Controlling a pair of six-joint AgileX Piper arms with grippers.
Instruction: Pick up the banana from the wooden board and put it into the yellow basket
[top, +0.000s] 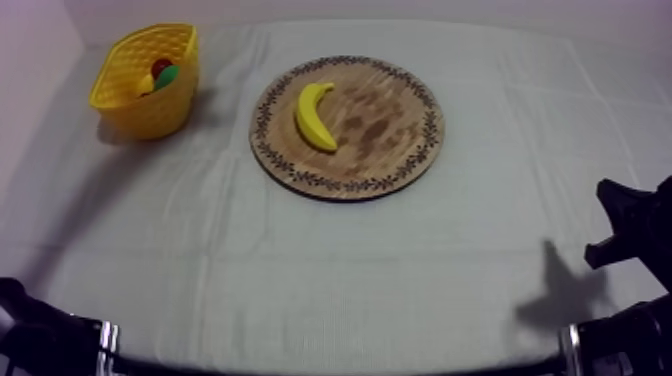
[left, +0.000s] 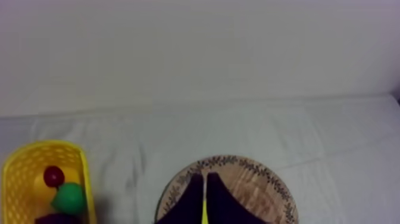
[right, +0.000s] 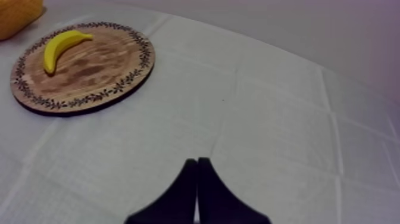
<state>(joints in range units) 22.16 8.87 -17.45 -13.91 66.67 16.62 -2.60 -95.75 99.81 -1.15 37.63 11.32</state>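
Beside the board (top: 392, 118), the basket (top: 148, 112) holds fruit (top: 164, 73).

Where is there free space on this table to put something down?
Bare cloth lies below the wooden board in the top view, and to its right. The board's right half is bare; the banana takes its left. The yellow basket is crowded with fruit.

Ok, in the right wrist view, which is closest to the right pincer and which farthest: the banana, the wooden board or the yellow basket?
From the right pincer:
1. wooden board, nearest, its rim facing the pincer.
2. banana, on the board's far part.
3. yellow basket, farthest, past the board.
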